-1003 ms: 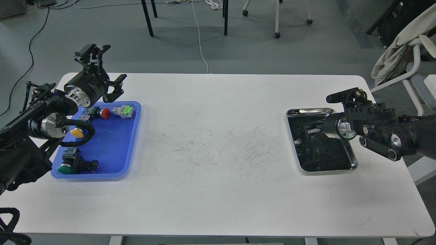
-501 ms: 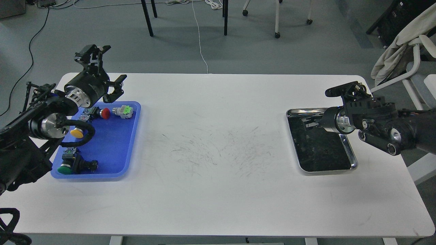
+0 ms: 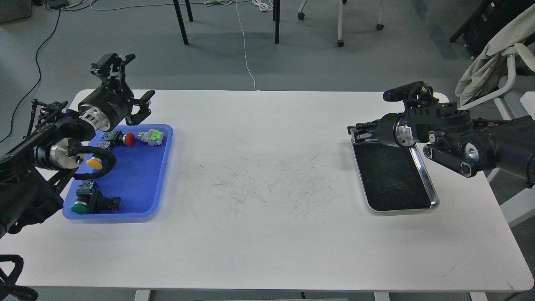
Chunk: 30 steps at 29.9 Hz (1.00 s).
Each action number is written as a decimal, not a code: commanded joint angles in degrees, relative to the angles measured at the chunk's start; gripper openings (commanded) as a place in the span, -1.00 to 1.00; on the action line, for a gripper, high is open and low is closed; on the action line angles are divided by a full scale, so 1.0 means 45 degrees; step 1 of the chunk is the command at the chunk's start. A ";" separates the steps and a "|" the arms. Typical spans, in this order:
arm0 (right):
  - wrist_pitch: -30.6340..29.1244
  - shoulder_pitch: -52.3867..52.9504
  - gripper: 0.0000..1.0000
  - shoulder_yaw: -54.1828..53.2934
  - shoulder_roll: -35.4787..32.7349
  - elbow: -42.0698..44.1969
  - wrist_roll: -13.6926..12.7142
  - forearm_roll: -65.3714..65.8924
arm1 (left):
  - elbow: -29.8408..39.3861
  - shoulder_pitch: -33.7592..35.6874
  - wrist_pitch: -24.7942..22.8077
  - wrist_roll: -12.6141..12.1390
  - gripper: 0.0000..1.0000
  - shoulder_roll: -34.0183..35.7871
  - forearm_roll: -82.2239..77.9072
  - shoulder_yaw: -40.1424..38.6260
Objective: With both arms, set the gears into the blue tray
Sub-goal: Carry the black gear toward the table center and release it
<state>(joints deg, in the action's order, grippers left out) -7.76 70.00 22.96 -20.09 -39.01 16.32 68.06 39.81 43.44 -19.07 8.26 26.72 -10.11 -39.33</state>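
Note:
The blue tray (image 3: 140,179) lies at the table's left end. My left gripper (image 3: 139,109) hovers over the tray's far edge, its two fingers apart with nothing between them. At the right end, my right gripper (image 3: 358,132) points left over the far left corner of the steel tray (image 3: 426,182). Its fingers are dark and closed, but I cannot tell whether they hold anything. No gears show plainly; they are hidden or too small to make out.
Red (image 3: 130,139), green-and-white (image 3: 151,137), yellow (image 3: 95,163) and green (image 3: 80,206) push-buttons lie in the blue tray. The white table (image 3: 267,184) between the trays is scuffed. Chair legs and a cable stand on the floor behind.
My right gripper has lifted out of the middle of the steel tray and moved back-left to its far left corner. The left arm has barely moved.

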 commanded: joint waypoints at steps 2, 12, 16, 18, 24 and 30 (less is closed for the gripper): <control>0.0259 -0.0008 -0.98 -0.0044 0.0108 0.0016 0.0064 0.0013 | 0.0000 -0.0025 0.0000 0.0000 0.98 -0.0001 0.0001 0.0009; 0.2602 -0.0066 -0.98 -0.0122 0.1669 -0.0082 0.0629 -0.0007 | 0.0039 -0.0006 0.0000 -0.0019 0.98 0.0136 0.0001 -0.0029; 0.3520 -0.0164 -0.98 -0.0200 0.2177 -0.0354 0.0981 -0.0026 | 0.0059 0.0014 0.0000 -0.0019 0.98 0.0194 0.0001 -0.0029; 0.3833 -0.0164 -0.98 -0.0220 0.2470 -0.0491 0.1001 -0.0026 | 0.0059 0.0014 -0.0019 -0.0019 0.98 0.0233 0.0001 -0.0029; 0.4362 -0.0242 -0.98 -0.0220 0.3408 -0.0648 0.1353 -0.0007 | 0.0156 0.0034 0.0000 -0.0019 0.98 0.0331 -0.0019 -0.0029; 0.4674 -0.0768 -0.98 -0.0200 0.4464 -0.0726 0.1528 0.0052 | 0.0195 0.0053 0.0000 -0.0039 0.98 0.0584 -0.0038 -0.0029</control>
<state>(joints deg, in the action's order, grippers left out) 12.73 67.59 21.99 -2.23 -42.29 22.79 68.12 40.61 43.66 -19.08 8.10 28.79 -10.23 -39.46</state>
